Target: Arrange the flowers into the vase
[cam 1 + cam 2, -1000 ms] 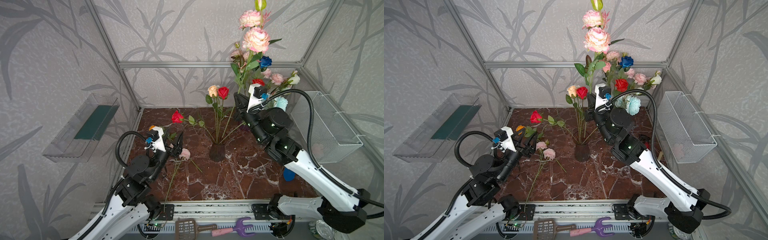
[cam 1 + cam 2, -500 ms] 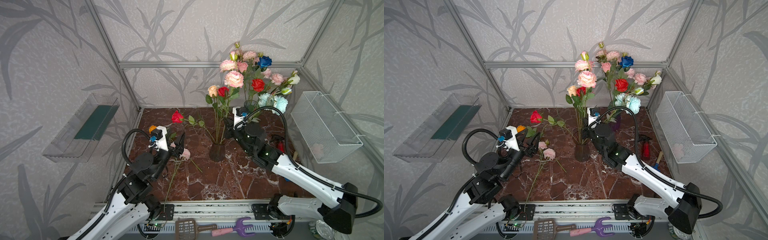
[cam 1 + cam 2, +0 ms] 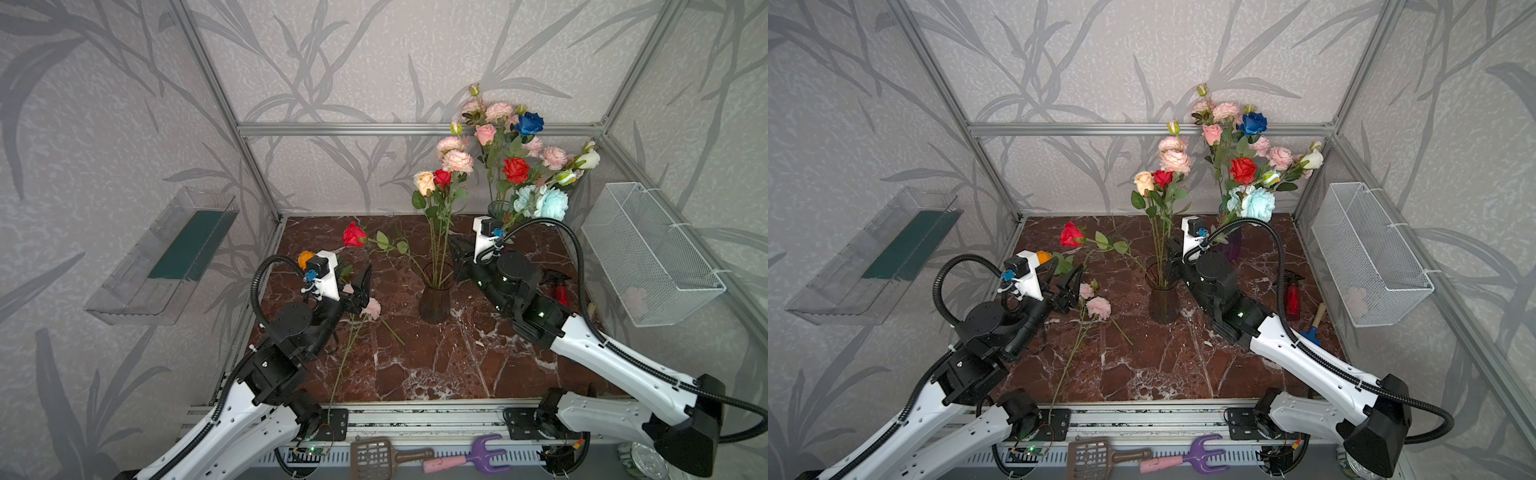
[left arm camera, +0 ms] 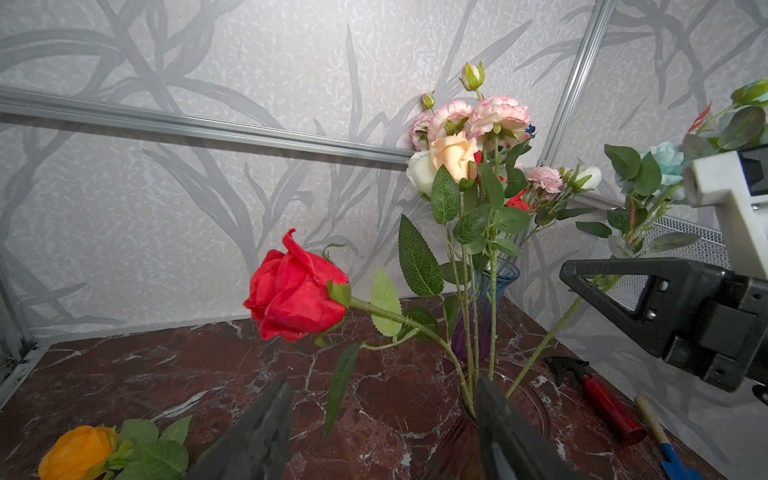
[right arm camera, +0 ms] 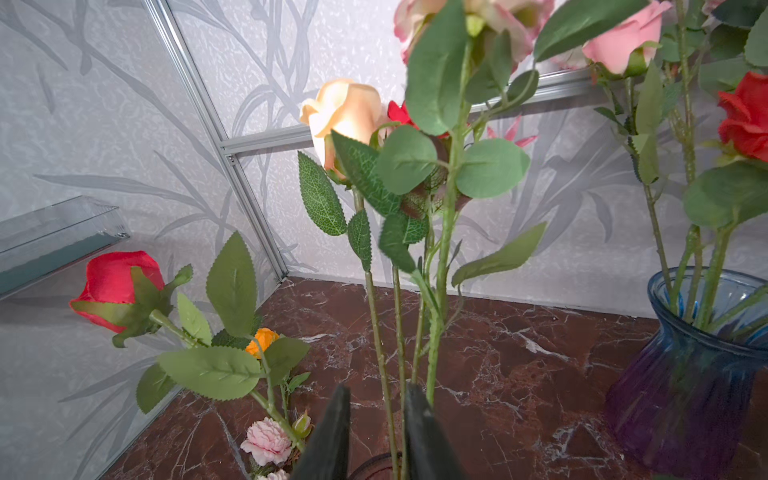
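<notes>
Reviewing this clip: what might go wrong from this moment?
1. The right gripper sits just above the brown vase, jaws slightly apart with stems between them; backing out may snag a stem and drag it out or tip the vase.
2. The red rose leans far out of the vase; the open left gripper nearby may knock it loose while going for the pink flower lying on the table.

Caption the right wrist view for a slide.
Right gripper open around flower stems standing in the brown vase, blue vase nearby.

No legible text or labels anywhere
</notes>
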Available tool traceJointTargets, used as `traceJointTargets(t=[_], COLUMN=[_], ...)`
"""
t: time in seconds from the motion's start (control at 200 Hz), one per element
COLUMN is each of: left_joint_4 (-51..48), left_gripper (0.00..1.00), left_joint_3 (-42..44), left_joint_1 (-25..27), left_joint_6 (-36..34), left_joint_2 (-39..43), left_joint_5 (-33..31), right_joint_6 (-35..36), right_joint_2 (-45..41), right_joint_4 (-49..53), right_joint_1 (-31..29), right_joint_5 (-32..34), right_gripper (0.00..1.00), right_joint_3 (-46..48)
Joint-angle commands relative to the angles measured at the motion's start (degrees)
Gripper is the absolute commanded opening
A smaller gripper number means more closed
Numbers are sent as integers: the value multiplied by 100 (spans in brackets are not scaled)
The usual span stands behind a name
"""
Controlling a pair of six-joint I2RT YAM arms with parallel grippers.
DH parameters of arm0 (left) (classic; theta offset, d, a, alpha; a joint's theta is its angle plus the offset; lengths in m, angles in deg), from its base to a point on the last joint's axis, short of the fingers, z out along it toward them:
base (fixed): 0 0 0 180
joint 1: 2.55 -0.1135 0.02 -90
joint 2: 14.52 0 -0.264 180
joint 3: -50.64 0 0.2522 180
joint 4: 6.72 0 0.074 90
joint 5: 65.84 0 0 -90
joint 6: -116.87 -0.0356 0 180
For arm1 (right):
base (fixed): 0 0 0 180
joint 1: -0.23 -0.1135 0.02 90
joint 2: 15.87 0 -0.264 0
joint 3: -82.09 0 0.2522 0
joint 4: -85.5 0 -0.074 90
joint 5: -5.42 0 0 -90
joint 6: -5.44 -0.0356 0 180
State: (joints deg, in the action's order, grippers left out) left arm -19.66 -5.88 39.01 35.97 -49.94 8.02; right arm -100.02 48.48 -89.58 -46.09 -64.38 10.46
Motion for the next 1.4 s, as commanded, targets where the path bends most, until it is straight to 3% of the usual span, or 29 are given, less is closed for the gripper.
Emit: traceJointTargets(t=[0.0, 0.16, 0.255, 0.395, 0.48, 0.615, 0.84, 1.15, 1.395], left_joint_4=[-20, -51, -255, -1681, -2694, -3647, -4860, -5431, -5350], left_gripper=[70, 70, 70, 70, 71, 71, 70, 73, 73], left_joint_3=[-156, -155, -232, -578, -408, 364, 893, 1037, 1417], left_joint_1=[10, 17, 10, 10, 2, 1, 1, 2, 3], left_joint_6=[53, 120, 344, 1467, 2448, 3750, 4906, 5330, 5318], left_joint_2=[-26, -123, -259, -452, -377, -55, -413, -1564, -1437], left_joint_5=[-82, -223, -652, -1836, -2102, -1608, -947, -789, -380], right_joint_6=[-151, -275, -308, -257, -223, -240, -421, -353, -341], right_joint_2=[-284, -516, -687, -992, -1261, -1811, -2652, -2924, -3115], right_joint_4=[3, 152, 276, 570, 733, 989, 1027, 1302, 1291], right_joint_1=[3, -17, -60, -228, -320, -364, -368, -368, -368], right_joint_5=[-204, -434, -536, -723, -849, -922, -990, -1183, -1174], right_gripper=[25, 26, 28, 32, 34, 36, 39, 48, 50], right_joint_3=[46, 65, 56, 68, 180, 468, 1083, 1229, 1323])
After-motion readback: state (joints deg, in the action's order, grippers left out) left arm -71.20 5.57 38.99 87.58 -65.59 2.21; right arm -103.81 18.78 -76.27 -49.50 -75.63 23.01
